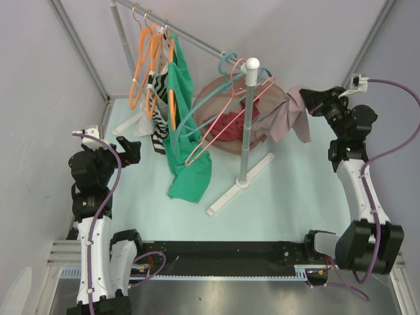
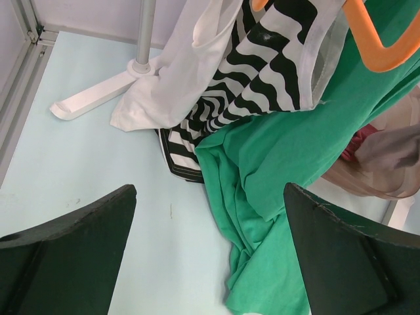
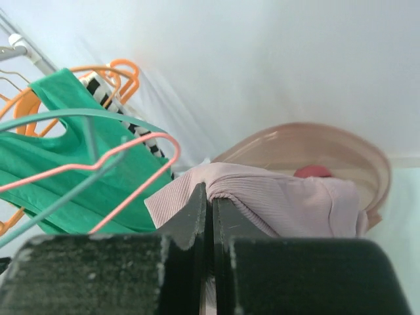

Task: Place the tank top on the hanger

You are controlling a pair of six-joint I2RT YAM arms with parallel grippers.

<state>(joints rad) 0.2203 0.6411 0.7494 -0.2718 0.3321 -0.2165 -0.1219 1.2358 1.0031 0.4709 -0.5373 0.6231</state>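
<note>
**Asker:** Where is the top, and how do your jaws stand?

**Me:** My right gripper (image 3: 211, 200) has its jaws pressed together on a fold of the dusty mauve-pink ribbed tank top (image 3: 289, 200); the cloth hangs from them in the air by the right rim of the round translucent brownish-pink tub (image 3: 328, 141), not on the hanger; my left gripper (image 2: 210, 252) hangs with jaws spread wide and nothing between them, above the pale mint table (image 2: 85, 151) at the left.

**Asker:** What stands in the way?

**Me:** The thin light-pink wire hanger (image 3: 65, 173) slants left of the top; in the overhead view the white upright post (image 1: 247, 131) of the clothes rack stands between them; a teal hanger (image 3: 79, 112) crosses the pink one, their frames overlapping; beyond both hangs a green sleeveless garment (image 2: 275, 164), its lower end heaped on the table; a dark red garment (image 1: 230, 128) lies in the tub beneath the hangers.

**Asker:** Count them.

**Me:** One tank top; one pink hanger; one teal; orange hangers (image 1: 155, 59), three as far as I can make out, bunched on the grey rail (image 1: 190, 38); one green garment; one black-and-white wavy-striped garment (image 2: 262, 72) and one white one (image 2: 177, 85), both just beside the green and reaching down to the table by the rack's white foot (image 2: 98, 92); one tub; one red garment.
</note>
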